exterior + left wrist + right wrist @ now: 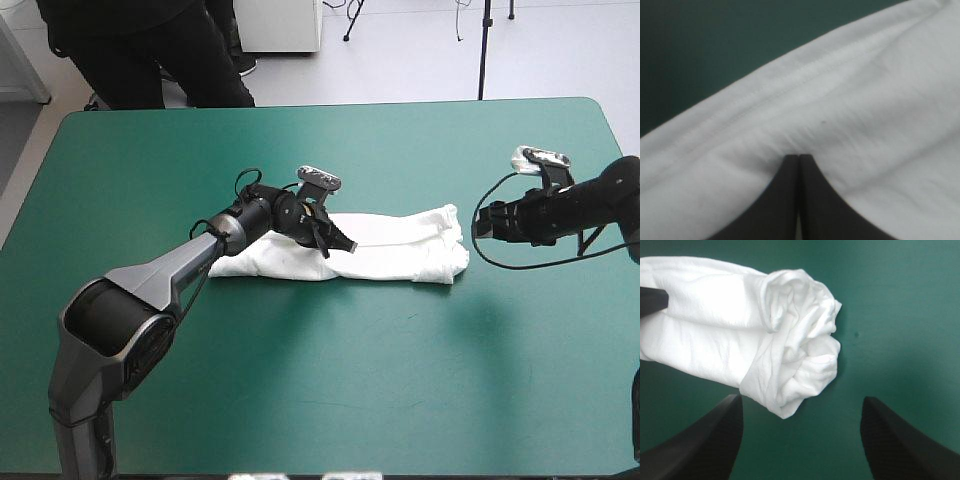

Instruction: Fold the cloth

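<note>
Surface [300,400]: teal-green cover, bare on the near side.
Left arm: reaches in from the near left corner, angled toward the middle.
Left claw [340,243]: black fingers pinched nearly together, tips [790,162] down in the white cloth, which puckers around them. It is gripping a fold near the bundle's middle.
T-shirt [400,250]: folded into a long white bundle, lying flat across the centre of the surface, a stitched hem running just ahead of the left claw.
Bundle's right end [800,350]: rolled and creased, just ahead of the right claw.
Right claw [480,222]: fingers spread wide, holding nothing, just off the T-shirt's right end and clear of the cloth.
</note>
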